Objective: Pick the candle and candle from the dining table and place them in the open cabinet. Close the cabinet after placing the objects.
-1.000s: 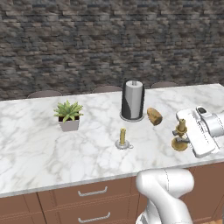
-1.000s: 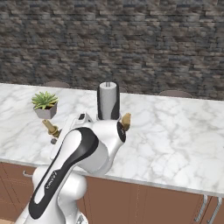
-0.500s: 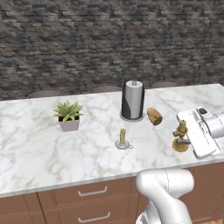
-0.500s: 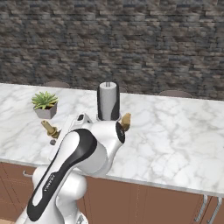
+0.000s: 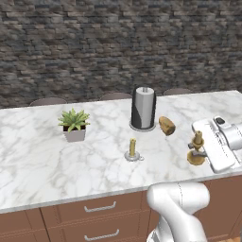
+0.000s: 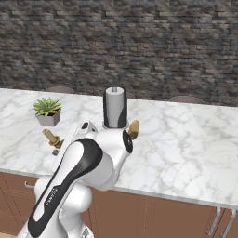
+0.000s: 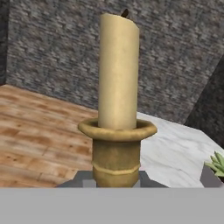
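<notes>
**Brass candlestick in the grip, tilted off upright; second candle waits on the marble**

The gripper [image 5: 204, 147] is closed narrow on the stem of the brass candlestick [image 5: 196, 150], low on it, so the cup and the yellow candle [image 7: 117, 72] stand clear above the fingers. In the hand view the candle rises straight ahead of the hand, very close, its dark wick at the top. In the right base view the candlestick [image 6: 51, 138] leans, which suggests the hand has it rolled over, not plumb. Its foot is clear of the table [image 5: 42, 165]; it is held well above the marble.

The stubby candle [image 5: 133, 149] in its silver dish stands untouched, well off to the hand's side, with the paper-towel stand [image 5: 143, 108] and the brown lump [image 5: 166, 125] beyond it and the potted plant [image 5: 73, 125] farthest off.

Judgement: first pick is in hand. Holding low leaves a top-heavy load; a slow carry seems wise
</notes>
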You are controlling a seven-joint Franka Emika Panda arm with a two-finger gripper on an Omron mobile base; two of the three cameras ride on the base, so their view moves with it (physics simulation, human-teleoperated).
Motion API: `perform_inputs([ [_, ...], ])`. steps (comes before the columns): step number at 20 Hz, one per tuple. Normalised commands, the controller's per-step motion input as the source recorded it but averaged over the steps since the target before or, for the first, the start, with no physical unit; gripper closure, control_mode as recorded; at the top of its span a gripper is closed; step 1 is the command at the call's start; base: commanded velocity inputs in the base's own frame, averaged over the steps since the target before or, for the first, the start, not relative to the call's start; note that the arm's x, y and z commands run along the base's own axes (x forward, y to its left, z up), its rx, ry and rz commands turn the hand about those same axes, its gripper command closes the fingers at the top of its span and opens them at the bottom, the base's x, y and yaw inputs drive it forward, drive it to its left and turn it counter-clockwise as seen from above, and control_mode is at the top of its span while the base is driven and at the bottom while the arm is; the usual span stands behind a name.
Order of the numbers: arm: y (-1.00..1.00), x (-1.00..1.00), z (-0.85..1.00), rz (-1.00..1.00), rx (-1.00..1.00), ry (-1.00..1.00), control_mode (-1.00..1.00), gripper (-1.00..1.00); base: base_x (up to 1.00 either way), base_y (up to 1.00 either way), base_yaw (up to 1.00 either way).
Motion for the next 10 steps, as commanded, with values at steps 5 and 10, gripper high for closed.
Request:
perform_inputs([
  [5,0.0,-0.04,0.0,0.0,0.0,0.0,1.0,1.0,-0.05,0.0,0.0],
  [10,0.0,0.0,0.0,0.0,0.0,0.0,1.0,1.0,-0.21,-0.02,-0.1],
])
